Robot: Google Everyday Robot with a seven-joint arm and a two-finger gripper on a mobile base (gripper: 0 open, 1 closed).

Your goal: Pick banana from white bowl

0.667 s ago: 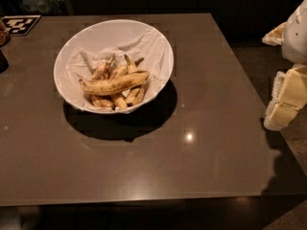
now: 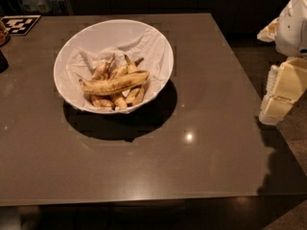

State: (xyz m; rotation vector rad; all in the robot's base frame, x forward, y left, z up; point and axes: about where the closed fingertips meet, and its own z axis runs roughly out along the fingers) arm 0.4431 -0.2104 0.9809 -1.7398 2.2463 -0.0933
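Hardly anything is moving since the earlier frame: the hand (image 2: 282,92) is still hanging off the right edge of the surface (image 2: 216,152), well apart from the white bowl (image 2: 144,32). It is open. The banana (image 2: 115,84) is lying atop the smaller bananas (image 2: 112,101) inside the bowl. Descending over its middle and closing across its width is looking safest.

Lab-like room; fiducial marker (image 2: 19,24) on table (image 2: 216,85); gripper (image 2: 272,111) beside table's edge
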